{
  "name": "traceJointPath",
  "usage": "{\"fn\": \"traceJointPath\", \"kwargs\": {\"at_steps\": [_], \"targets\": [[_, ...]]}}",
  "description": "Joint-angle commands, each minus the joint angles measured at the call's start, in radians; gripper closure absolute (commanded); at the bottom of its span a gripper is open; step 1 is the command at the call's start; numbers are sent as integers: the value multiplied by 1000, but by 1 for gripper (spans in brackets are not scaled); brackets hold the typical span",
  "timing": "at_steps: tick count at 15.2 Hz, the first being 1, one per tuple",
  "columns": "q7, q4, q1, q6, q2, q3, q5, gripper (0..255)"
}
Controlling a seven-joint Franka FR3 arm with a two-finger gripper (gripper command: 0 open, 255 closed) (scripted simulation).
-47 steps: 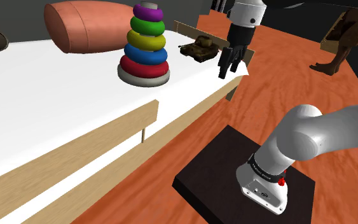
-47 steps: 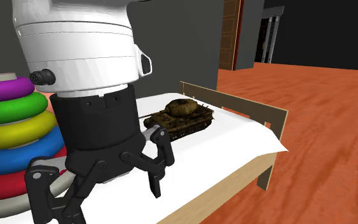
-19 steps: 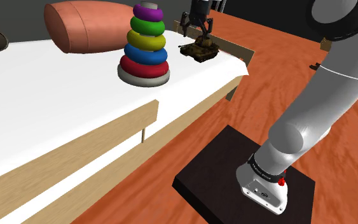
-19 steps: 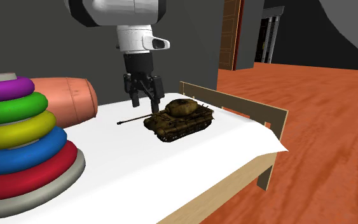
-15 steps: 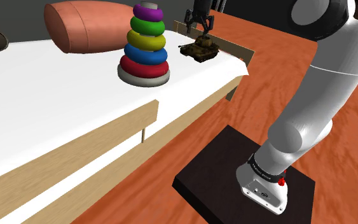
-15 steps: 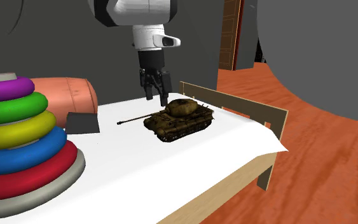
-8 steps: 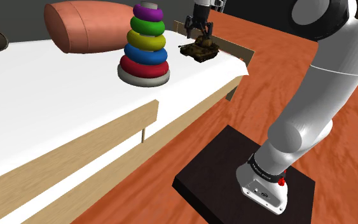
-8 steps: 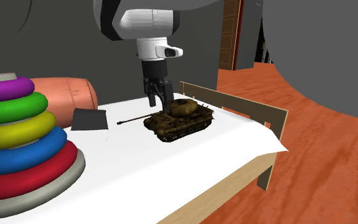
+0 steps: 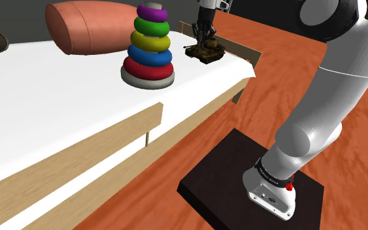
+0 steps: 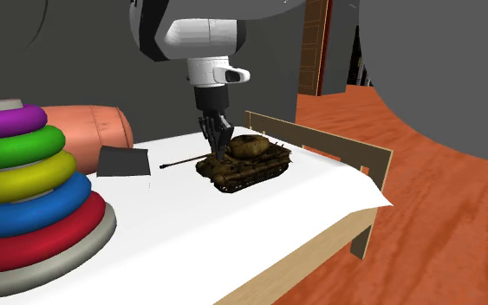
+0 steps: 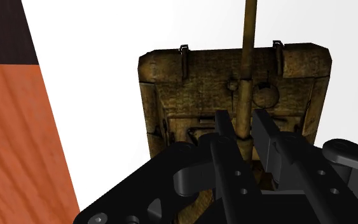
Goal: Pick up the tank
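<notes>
1. Approach done: gripper (image 10: 220,143) is down on the tank (image 10: 249,161), which sits on the white bed (image 9: 58,98) near its corner by the wooden end board (image 10: 337,147).
2. Jaws: close on either side of the gun barrel (image 11: 250,38) at the turret, apparently clasping it.
3. Left: the lift. The tracks rest on the bed.

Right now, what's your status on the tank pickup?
End effector shut on the gun barrel of the tank. Tank resting on the white surface, not yet lifted. Wooden rail close behind it; ring stacker well apart.
</notes>
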Motion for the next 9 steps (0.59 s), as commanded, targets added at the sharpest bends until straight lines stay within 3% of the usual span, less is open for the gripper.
{"fn": "traceJointPath", "kwargs": {"at_steps": [1, 9], "targets": [[0, -1, 0, 0, 1, 0, 0, 255], [-3, 79, 2, -72, 9, 1, 0, 255]]}}
